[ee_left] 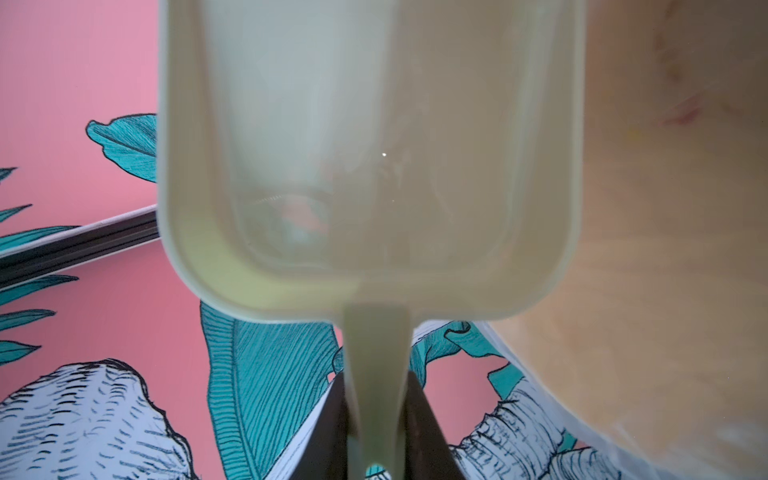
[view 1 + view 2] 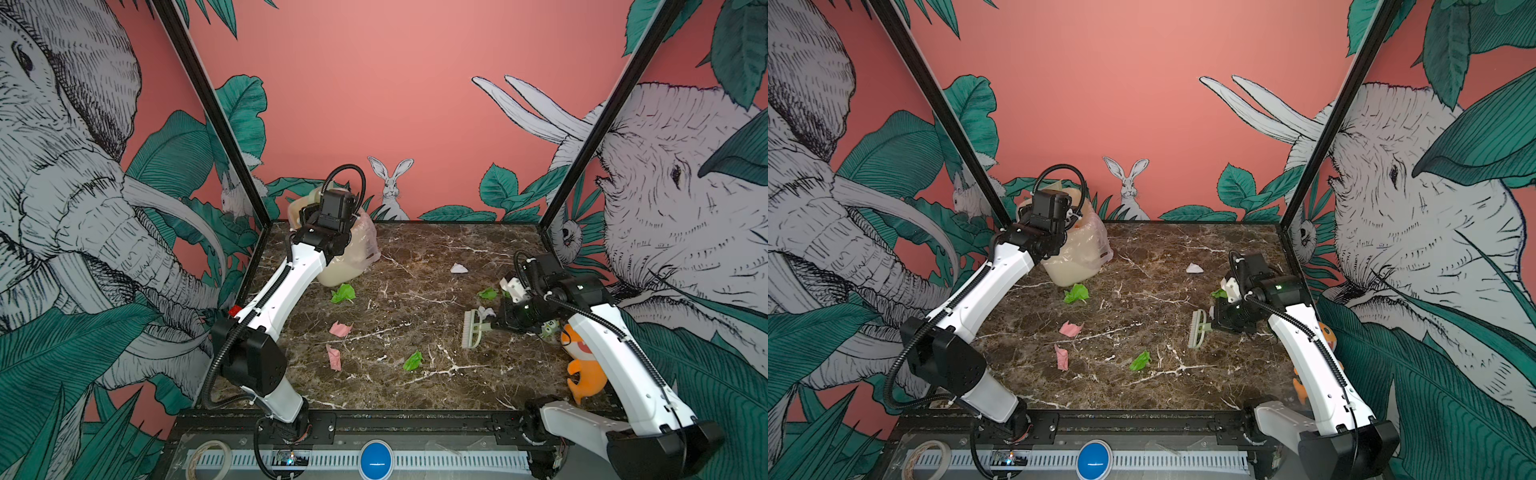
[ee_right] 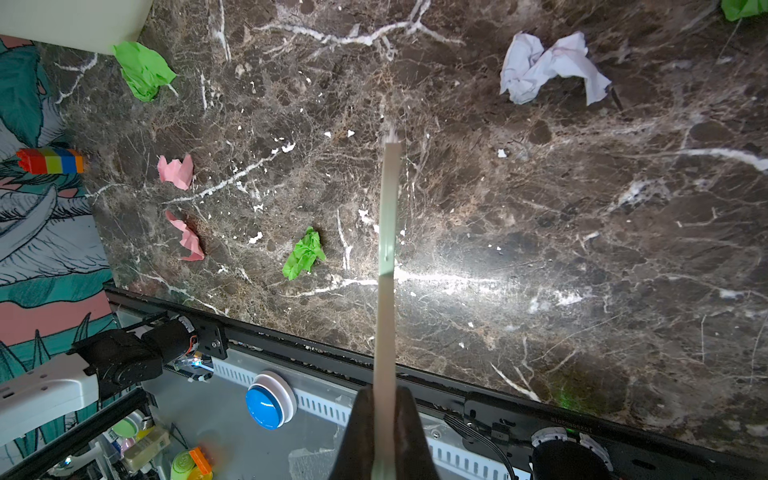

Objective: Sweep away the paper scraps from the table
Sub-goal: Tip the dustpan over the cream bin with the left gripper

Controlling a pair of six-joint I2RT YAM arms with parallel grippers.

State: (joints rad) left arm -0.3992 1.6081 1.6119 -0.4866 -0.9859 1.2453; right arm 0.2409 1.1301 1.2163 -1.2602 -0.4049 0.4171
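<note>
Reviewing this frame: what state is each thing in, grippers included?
left gripper: jaws shut on the dustpan's handle.
dustpan: lifted off the table, beside the bin.
bin: standing, lined with a bag.
right gripper: jaws shut on the brush's handle.
brush: held low over the table.
paper scraps: loose, crumpled, unswept.
table: littered.
plush toy: lying at the right edge.

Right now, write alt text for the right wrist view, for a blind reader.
The right end effector grips a pale green brush, seen edge-on, over the dark marble table. Crumpled green, pink and white paper scraps lie scattered on it.
</note>
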